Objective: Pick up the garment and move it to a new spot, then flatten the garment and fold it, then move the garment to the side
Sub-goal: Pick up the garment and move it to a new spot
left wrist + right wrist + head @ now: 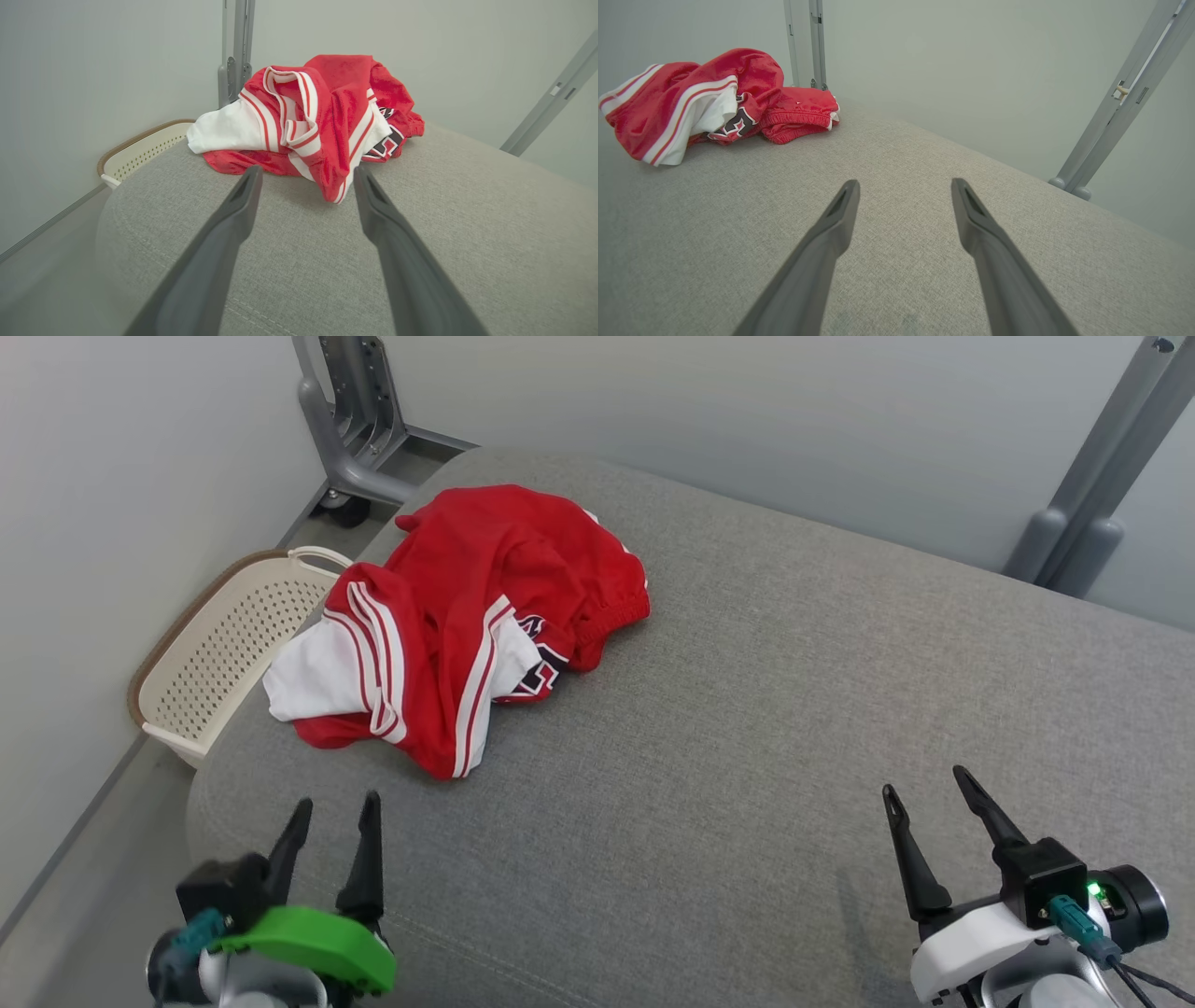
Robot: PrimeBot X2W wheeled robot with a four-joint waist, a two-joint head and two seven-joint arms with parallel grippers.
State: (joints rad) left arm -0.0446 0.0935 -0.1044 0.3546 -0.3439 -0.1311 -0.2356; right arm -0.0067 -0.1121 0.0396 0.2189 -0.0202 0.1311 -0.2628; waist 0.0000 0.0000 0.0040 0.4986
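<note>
You had one garment point(467, 616), a crumpled red piece with white stripes and panels, lying on the far left part of the grey cushion point(766, 709); one cream perforated basket point(219, 649) stood just left of it, between cushion and wall, and you could not tell what it held; a grey metal stand point(350, 420) rose at the far left and a second stand point(1092, 513) at the far right; your left gripper point(338, 800) hung near the garment's near edge, fingers apart and empty; your right gripper point(925, 780) hung well apart at the near right, fingers likewise spread, holding nothing.
</note>
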